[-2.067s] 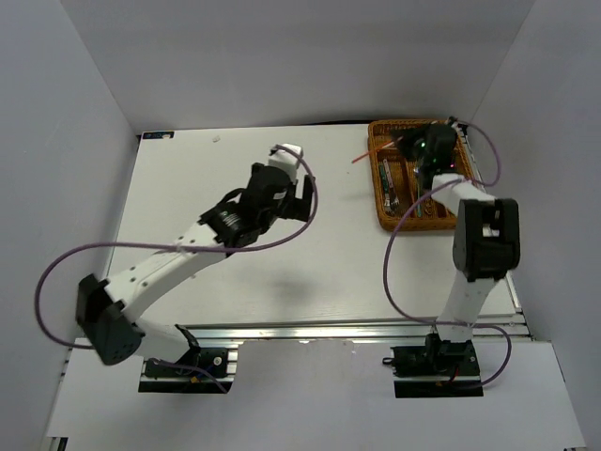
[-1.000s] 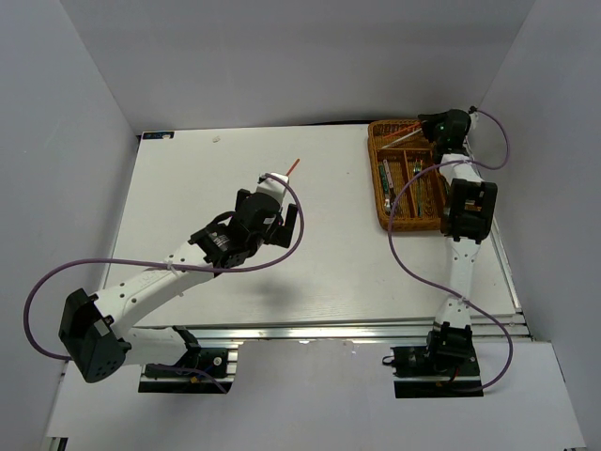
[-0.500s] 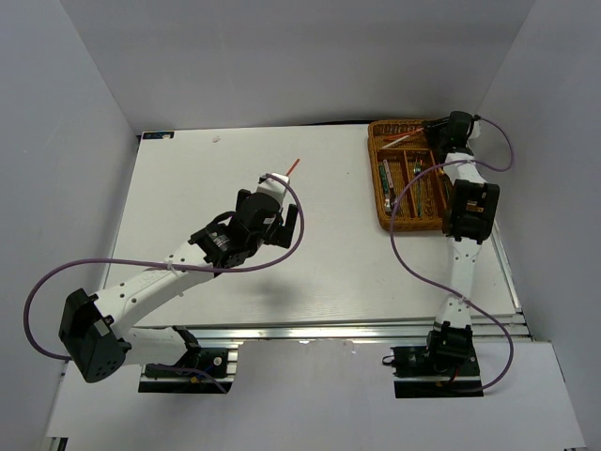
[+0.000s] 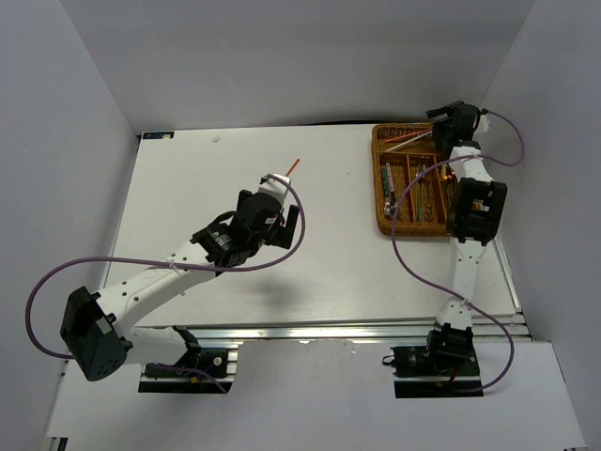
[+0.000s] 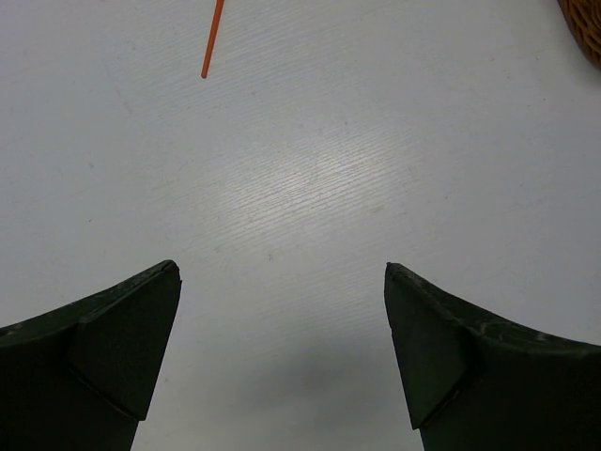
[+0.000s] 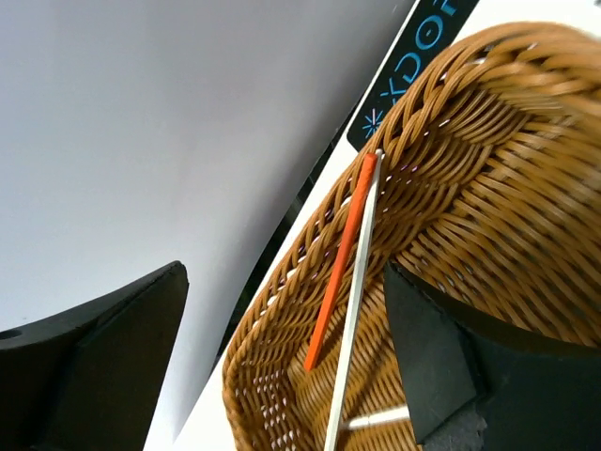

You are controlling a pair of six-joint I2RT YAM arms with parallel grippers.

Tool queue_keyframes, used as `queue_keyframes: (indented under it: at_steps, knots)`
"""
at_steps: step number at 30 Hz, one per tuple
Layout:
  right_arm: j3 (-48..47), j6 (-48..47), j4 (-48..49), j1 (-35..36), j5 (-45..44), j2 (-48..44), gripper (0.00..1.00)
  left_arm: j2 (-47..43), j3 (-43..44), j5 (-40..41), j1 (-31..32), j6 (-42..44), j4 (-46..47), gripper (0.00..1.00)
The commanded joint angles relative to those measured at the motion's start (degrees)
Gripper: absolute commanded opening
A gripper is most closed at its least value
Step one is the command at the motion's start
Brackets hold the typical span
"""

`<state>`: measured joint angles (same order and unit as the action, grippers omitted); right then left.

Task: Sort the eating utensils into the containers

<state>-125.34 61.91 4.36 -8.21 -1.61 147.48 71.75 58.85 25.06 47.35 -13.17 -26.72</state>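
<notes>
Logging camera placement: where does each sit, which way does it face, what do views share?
Top external: above and behind the bases, looking down on the table; left arm and right arm show.
Left wrist: on the left arm, facing down at the table; open left gripper at the bottom.
Right wrist: on the right arm, facing the wicker tray's inner wall; open right gripper at the bottom.
Shared: top external and left wrist both show the loose red chopstick; all show the wicker tray.
</notes>
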Motion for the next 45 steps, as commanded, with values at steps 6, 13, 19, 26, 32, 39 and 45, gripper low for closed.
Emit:
queue_keyframes:
  at_steps: [6, 13, 19, 26, 32, 39, 45]
  knots:
    - [5.44, -3.73, -3.94, -1.02, 0.02, -10.80, 0.89, -0.82, 1.70, 4.99, -0.07, -1.24, -0.08, 0.98]
    - [3.07, -16.59, -14.01, 0.64, 3.81, -21.31, 0.89, 9.25, 9.67, -1.83, -8.48, -3.18, 1.58, 0.98]
    - [34.41, -35.42, -15.97, 7.67, -2.26, -55.54, 0.89, 29.00, 27.08, -16.25, -21.33, 4.26, -2.54, 0.98]
    - [68.81, -35.45, -13.40, 12.78, 5.03, -89.19, 0.88, 51.96, 49.85, -23.57, -24.41, 9.56, -11.42, 0.90]
    - [72.16, -39.41, -21.67, 14.88, 10.92, -94.39, 0.82, 61.14, 59.63, -23.91, -24.50, 11.06, -13.28, 0.82]
    - [75.33, -41.43, -22.99, 15.85, 11.97, -97.47, 0.81, 67.55, 66.12, -27.06, -24.77, 10.88, -9.67, 0.82]
    - [75.77, -40.38, -21.15, 16.03, 14.70, -97.74, 0.81, 75.46, 74.91, -27.70, -24.85, 11.85, -10.37, 0.76]
